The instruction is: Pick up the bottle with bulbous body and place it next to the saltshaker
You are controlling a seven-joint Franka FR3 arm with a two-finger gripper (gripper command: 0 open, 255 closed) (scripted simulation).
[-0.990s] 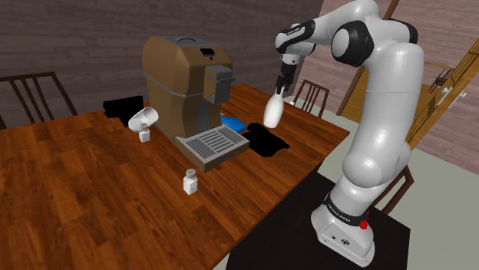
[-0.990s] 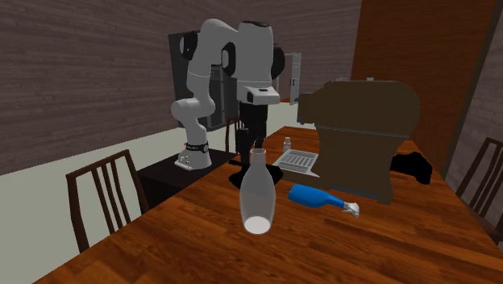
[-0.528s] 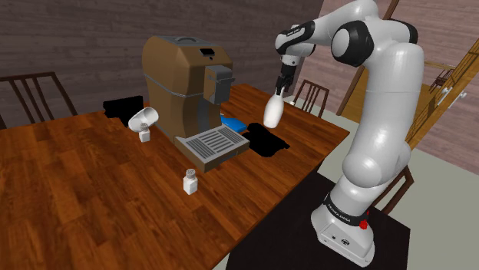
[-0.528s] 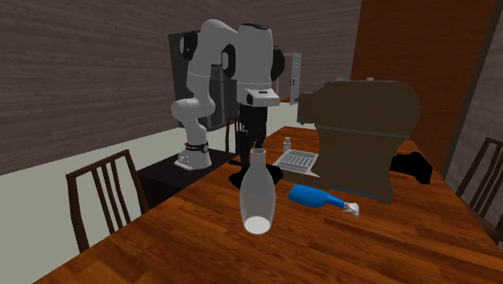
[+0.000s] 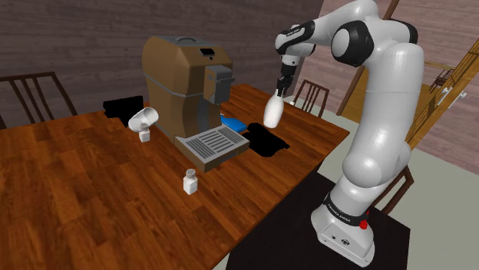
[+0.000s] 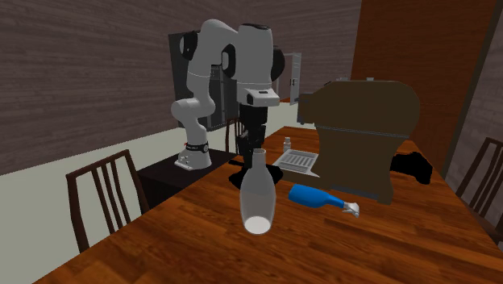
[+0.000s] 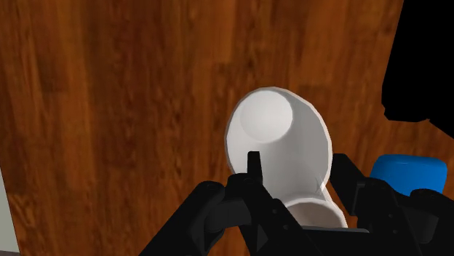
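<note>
Pickup wasn't done yet imo: we had the gripper (image 5: 280, 88) clamped on the white bottle (image 5: 272, 113) by its neck, still on the desk (image 5: 77, 192) near its edge by the stand (image 5: 345, 230). Carry + set-down by the saltshaker (image 5: 190, 182) were left.

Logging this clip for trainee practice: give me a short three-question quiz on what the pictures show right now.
1. True or false: the gripper is shut on the neck of the white bottle.
2. What lies on the table beside the brown coffee machine? A) blue bottle B) red bowl C) green book
3. Name the small white thing standing in front of the machine's grey tray.
Key: 1 true; 2 A; 3 the saltshaker.
</note>
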